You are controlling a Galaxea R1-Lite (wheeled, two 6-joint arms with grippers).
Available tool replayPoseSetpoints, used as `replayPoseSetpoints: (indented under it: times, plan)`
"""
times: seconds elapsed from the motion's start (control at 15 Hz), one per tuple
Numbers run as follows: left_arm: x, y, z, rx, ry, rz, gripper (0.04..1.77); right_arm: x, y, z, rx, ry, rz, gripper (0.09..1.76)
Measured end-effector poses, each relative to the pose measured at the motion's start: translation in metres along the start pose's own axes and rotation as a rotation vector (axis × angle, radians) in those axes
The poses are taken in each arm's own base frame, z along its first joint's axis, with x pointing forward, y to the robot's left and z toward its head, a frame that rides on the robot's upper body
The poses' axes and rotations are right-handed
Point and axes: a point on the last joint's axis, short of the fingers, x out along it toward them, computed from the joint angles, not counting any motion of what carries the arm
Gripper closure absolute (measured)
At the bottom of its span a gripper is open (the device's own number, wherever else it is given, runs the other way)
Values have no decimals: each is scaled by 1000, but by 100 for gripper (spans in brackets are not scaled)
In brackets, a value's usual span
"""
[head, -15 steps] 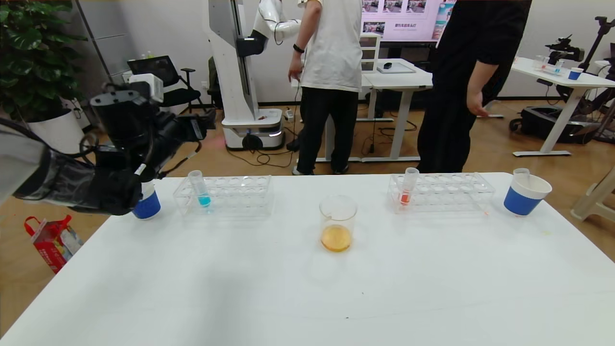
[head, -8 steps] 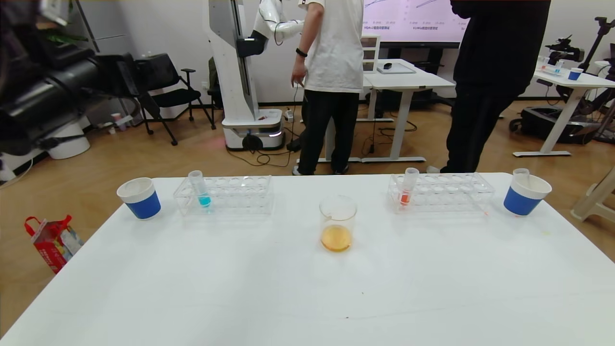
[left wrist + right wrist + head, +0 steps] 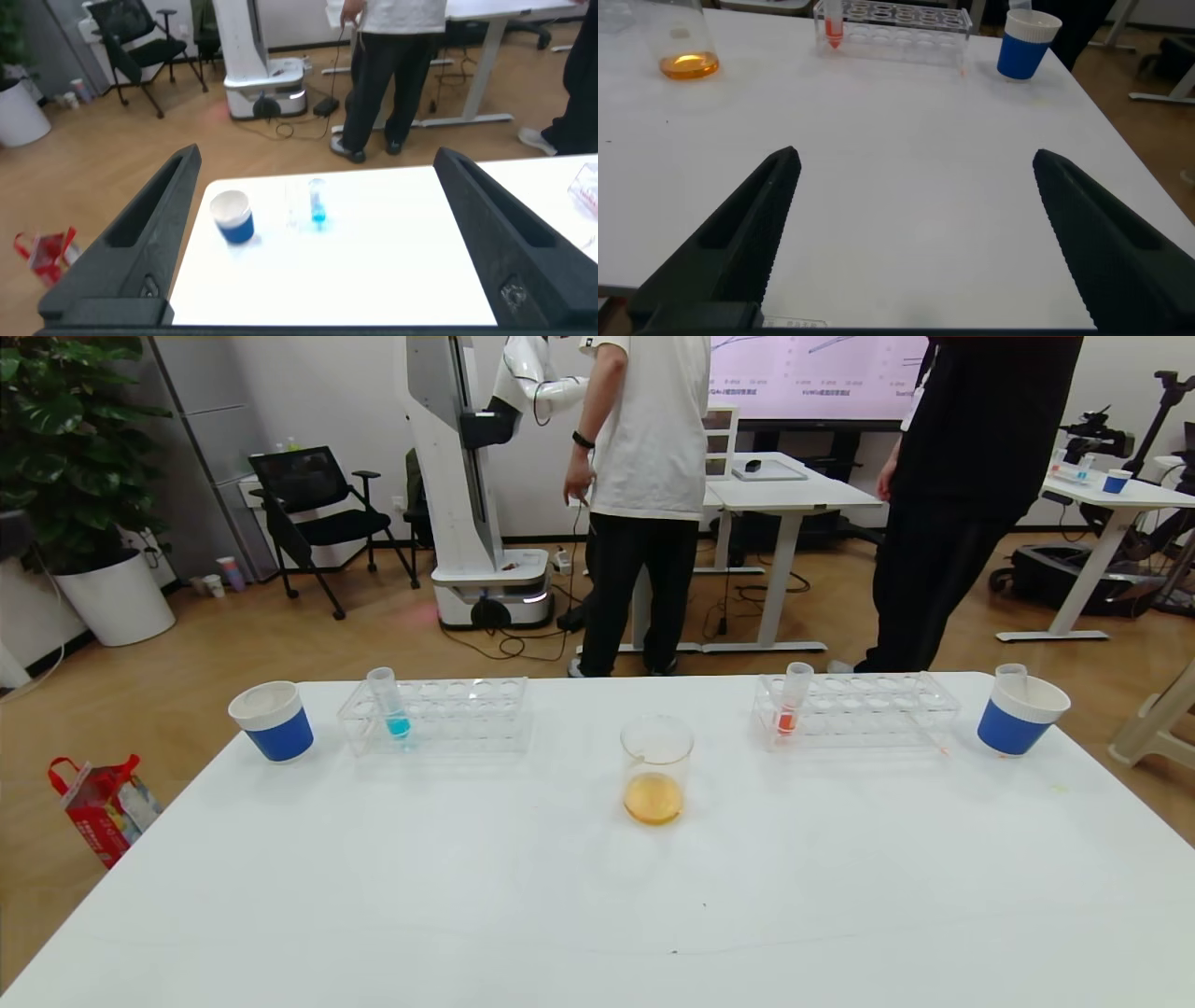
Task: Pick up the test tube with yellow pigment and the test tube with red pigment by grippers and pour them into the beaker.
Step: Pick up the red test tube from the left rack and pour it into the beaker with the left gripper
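Note:
The clear beaker (image 3: 656,768) stands mid-table with orange liquid at its bottom; it also shows in the right wrist view (image 3: 685,42). No tube with yellow liquid is in view. A tube with orange-red liquid (image 3: 790,707) stands in the right rack (image 3: 868,709). An empty clear tube (image 3: 1011,672) leans in the right paper cup (image 3: 1019,714). Neither gripper shows in the head view. My left gripper (image 3: 318,154) is open and empty, high above the table's left end. My right gripper (image 3: 916,154) is open and empty over the table's near right part.
A blue-liquid tube (image 3: 390,705) stands in the left rack (image 3: 448,714). A blue-and-white paper cup (image 3: 272,721) is at the far left. Two people stand just behind the table. A red bag (image 3: 103,803) lies on the floor at left.
My left arm has lifted away from the left paper cup and gone out of the head view. The cup is now uncovered. The person at the back right has shifted.

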Motion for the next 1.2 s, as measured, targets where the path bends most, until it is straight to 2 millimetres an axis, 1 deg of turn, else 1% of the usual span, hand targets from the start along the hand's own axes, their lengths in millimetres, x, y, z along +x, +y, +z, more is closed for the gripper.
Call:
replayPoseSetpoints:
  times: [0.07,0.2,0.4,0.6,0.67,0.8,0.93,1.2]
  plan:
    - [-25,4,-4,5,24,21,8,0,0,0,0,0,0,11]
    - [-66,11,-12,4,25,77,8,0,0,0,0,0,0,11]
    - [-109,12,-27,0,-27,170,8,0,0,0,0,0,0,11]
    - [-142,3,-46,7,-107,136,8,0,0,0,1,0,0,11]
    - [-149,1,-51,2,-134,134,8,0,0,0,1,0,0,11]
    - [-163,-2,-50,-48,-211,139,8,0,0,0,1,0,0,11]
    - [-172,-3,-48,-52,-248,135,8,0,0,0,1,0,0,11]
    - [-179,2,-47,-56,-276,123,8,0,0,0,2,0,0,11]
